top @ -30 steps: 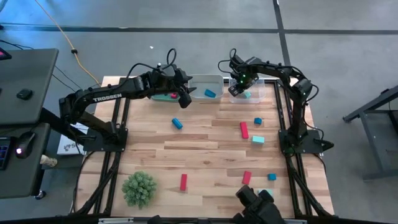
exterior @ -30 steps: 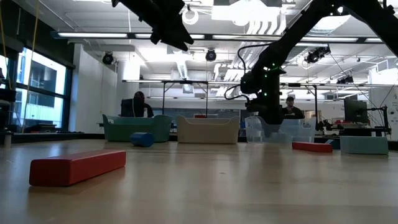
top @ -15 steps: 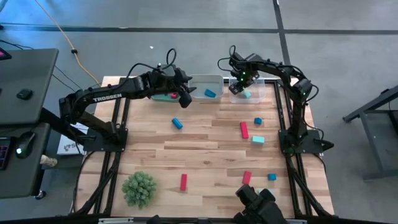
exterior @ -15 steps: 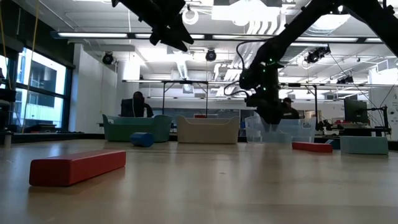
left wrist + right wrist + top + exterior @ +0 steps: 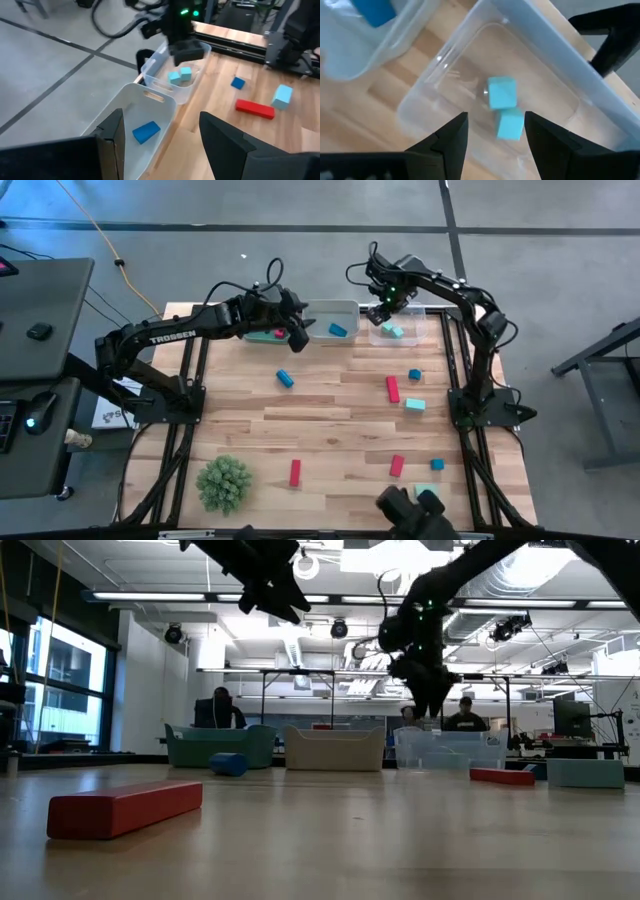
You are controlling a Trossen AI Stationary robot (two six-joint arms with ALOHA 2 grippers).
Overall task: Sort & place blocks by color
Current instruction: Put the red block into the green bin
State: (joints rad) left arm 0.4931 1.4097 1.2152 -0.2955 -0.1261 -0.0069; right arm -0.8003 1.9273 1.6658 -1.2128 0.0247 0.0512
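Note:
My right gripper [image 5: 381, 308] hovers open and empty above the clear bin [image 5: 408, 338]. Two teal blocks [image 5: 501, 92] [image 5: 510, 123] lie on that bin's floor. My left gripper [image 5: 296, 337] is open and empty, held high between the green bin [image 5: 220, 745] and the grey bin [image 5: 322, 312]. The grey bin holds a blue block [image 5: 146, 131], and a red block [image 5: 277, 335] shows in the green bin. Loose on the table lie red bars [image 5: 392, 388] [image 5: 294, 471] [image 5: 396, 465], blue blocks [image 5: 285, 378] [image 5: 414, 374] [image 5: 437, 464] and teal blocks [image 5: 414, 404] [image 5: 428, 492].
The three bins stand in a row along the table's far edge. A green spiky ball [image 5: 223, 483] sits near the front left corner. People sit at desks in the room behind the table [image 5: 222, 705].
My right gripper has risen out of the clear bin and gone a little toward the table's far edge, leaving the two teal blocks in the bin.

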